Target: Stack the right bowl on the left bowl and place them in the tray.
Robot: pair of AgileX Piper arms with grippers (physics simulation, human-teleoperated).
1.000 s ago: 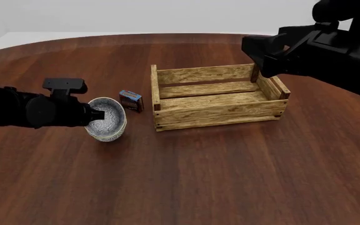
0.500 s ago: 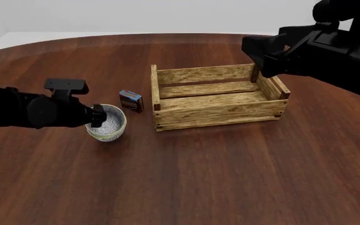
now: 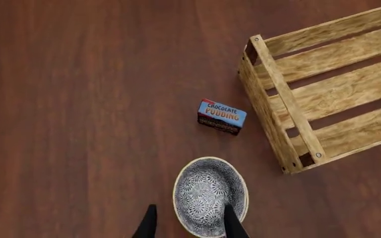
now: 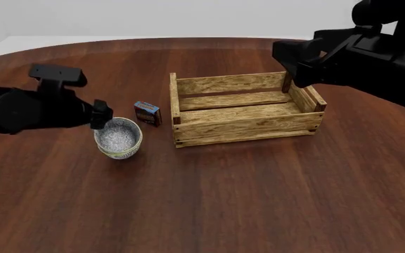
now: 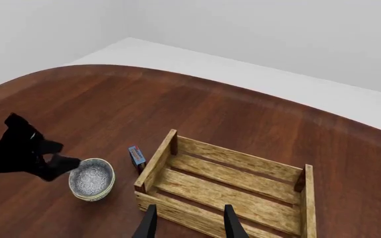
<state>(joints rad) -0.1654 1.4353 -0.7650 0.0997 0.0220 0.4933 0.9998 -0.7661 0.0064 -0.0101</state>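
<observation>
Wooden slats form the tray [image 4: 244, 108], seen standing on the table [image 4: 259, 200] with nothing inside. The right bowl is seen nested in the left bowl [image 4: 118, 150] as one stack [image 4: 118, 138] on the table, left of the tray, near a small blue-red box [image 4: 147, 113]. The left gripper [image 3: 187, 225] is held above the stack, fingers apart, one fingertip [image 3: 232, 223] over the rim. The right gripper [image 5: 187, 225] is raised over the tray, fingers parted, nothing held.
</observation>
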